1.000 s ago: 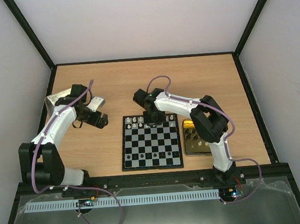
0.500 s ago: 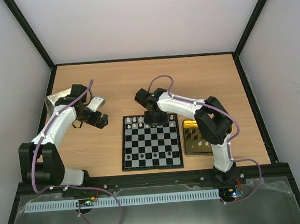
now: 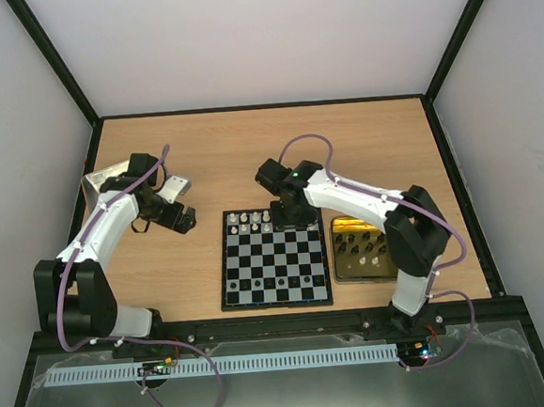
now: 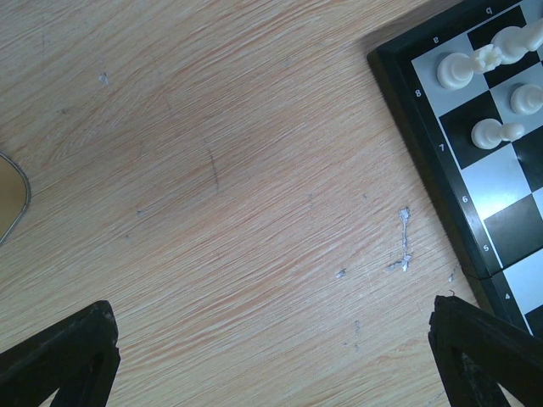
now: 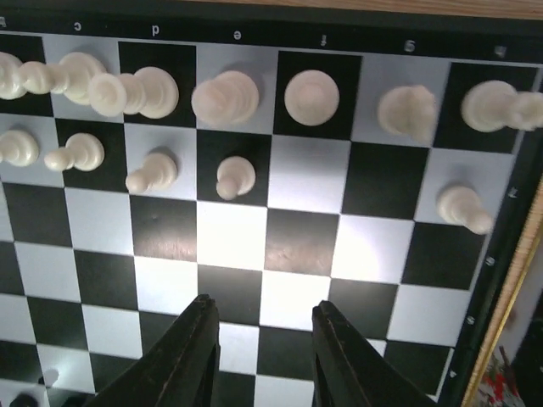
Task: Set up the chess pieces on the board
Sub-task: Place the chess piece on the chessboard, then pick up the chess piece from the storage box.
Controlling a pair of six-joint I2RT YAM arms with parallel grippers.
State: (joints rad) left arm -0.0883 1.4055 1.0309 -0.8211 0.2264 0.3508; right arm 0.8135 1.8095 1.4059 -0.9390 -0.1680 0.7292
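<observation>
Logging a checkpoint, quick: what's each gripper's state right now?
Left gripper: open, holding nothing.
Right gripper: open, holding nothing, above the board.

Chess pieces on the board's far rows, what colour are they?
The pieces are cream white; the right wrist view shows them best.

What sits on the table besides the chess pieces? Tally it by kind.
Board: 1
Gold tin: 1
Silver lid: 1
Total: 3
</observation>
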